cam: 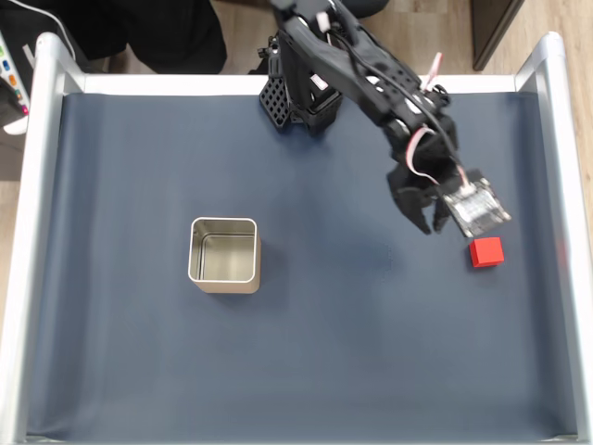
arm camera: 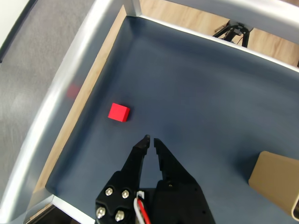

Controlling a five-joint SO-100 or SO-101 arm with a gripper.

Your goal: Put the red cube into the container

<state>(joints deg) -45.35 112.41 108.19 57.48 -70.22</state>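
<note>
Red cube (cam: 486, 251): right side of the fixed view, flat on the dark blue worktop (cam: 324, 352), near the silver right rail (cam: 565, 232); left of centre in the wrist view (arm camera: 118, 112).
Container (cam: 223, 254): left of centre in the fixed view, upright, well apart from the cube (its shiny inside holds nothing).
Claw (arm camera: 151, 139): lower middle of the wrist view, fingers nearly together with a narrow gap, holding nothing, tips near the cube but not touching.
Arm (cam: 352, 65): reaches from the top centre toward the right.
</note>
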